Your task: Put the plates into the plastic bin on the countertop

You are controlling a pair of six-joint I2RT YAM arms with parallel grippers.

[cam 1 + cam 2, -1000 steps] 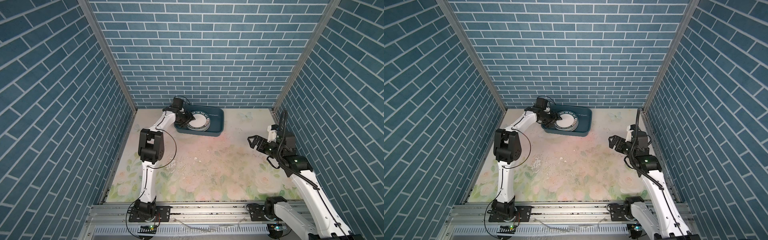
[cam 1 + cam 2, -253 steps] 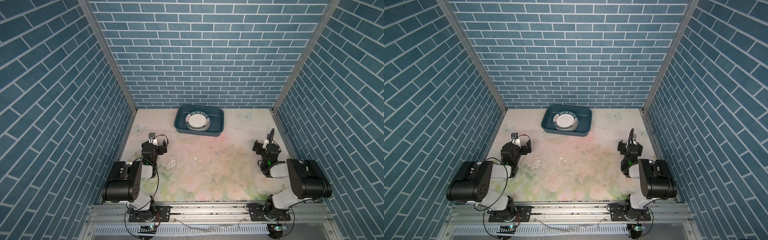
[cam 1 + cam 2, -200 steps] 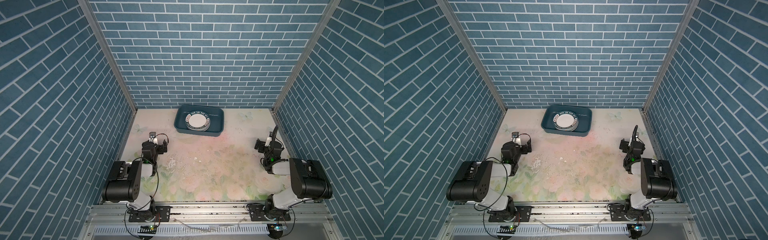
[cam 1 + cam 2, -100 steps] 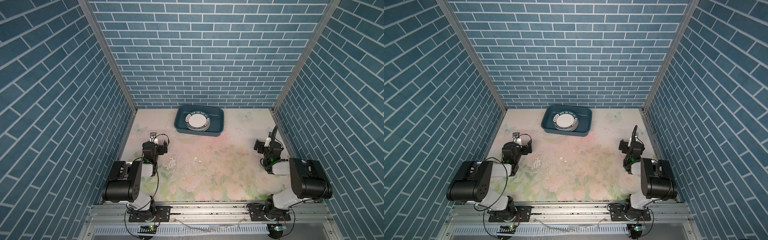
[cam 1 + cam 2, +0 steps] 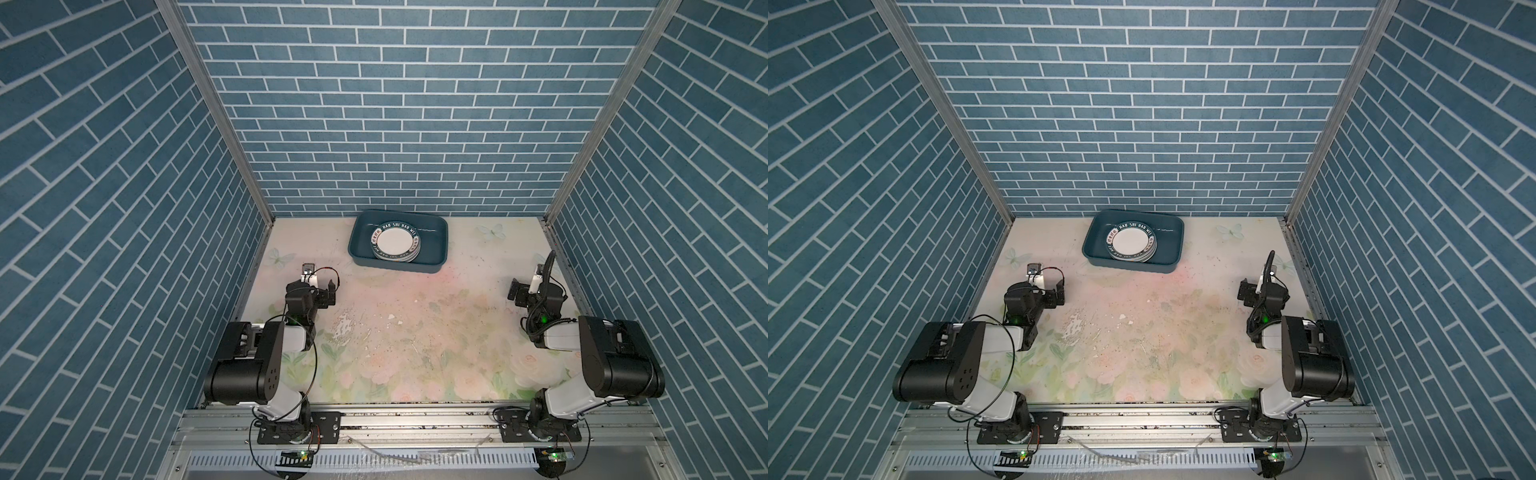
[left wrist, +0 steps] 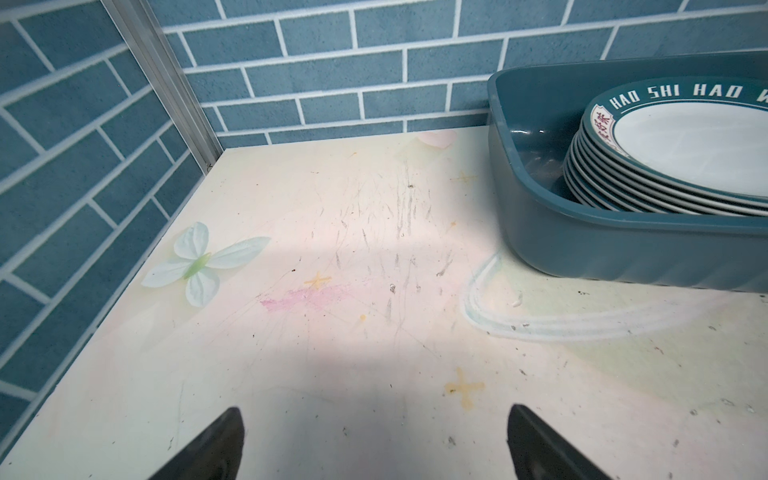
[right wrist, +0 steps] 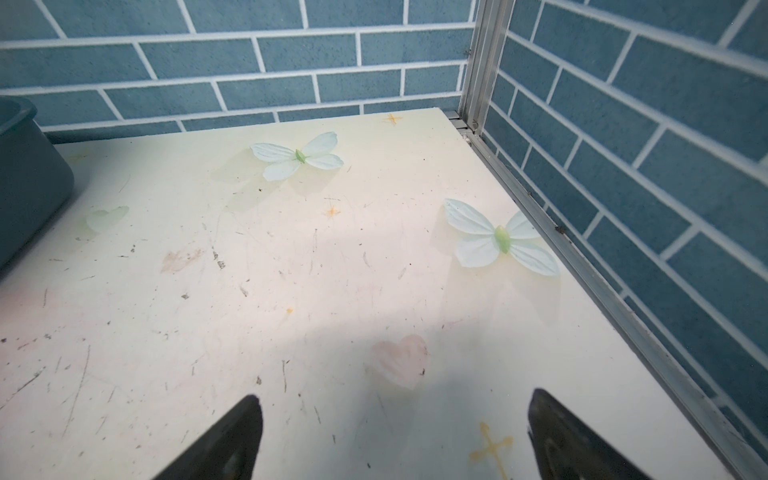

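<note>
A stack of several white plates lies inside the dark teal plastic bin at the back of the floral countertop. The top plate has a green lettered rim. My left gripper hovers low over the left side of the countertop, open and empty, well in front of the bin. On the right side my right gripper is open and empty too. A corner of the bin shows in the right wrist view.
Blue brick-patterned walls close in the back and both sides, with aluminium posts at the corners. Both arms sit folded near the front rail. Scuffs and small white flecks mark the countertop's middle.
Five seconds ago my left gripper was over the bin and my right arm was stretched out; both have since folded back toward the front. Nothing has moved in the last half second.
</note>
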